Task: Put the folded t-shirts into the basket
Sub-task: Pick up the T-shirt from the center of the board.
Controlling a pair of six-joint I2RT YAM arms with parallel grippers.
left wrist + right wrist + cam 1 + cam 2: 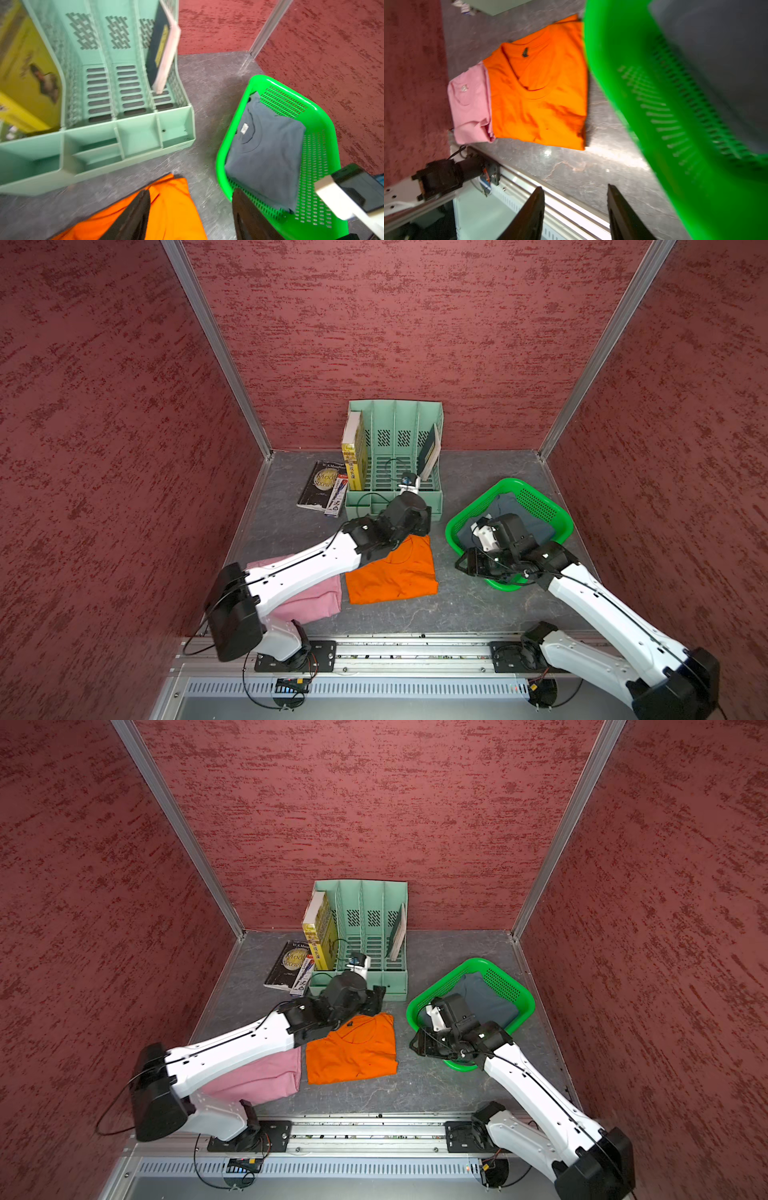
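The green basket (511, 482) (324, 116) stands at the right of the table, with the slate grey-blue folded t-shirt (540, 526) (268, 153) lying flat inside it. The orange t-shirt (395, 572) (542, 93) lies on the table in the middle. Beside it, the pink t-shirt (307, 601) (469, 104) is partly under my left arm. My left gripper (428, 520) (191, 193) hangs open over the orange shirt's far right corner, holding nothing. My right gripper (464, 566) (575, 187) is open and empty just outside the basket's near left corner.
A mint-green file organiser (395, 456) stands at the back, holding a yellow book (353, 460) and a dark book (160, 47). A black book (318, 485) and a small box (337, 499) lie to its left. Red walls enclose three sides; a metal rail (415, 655) runs along the front.
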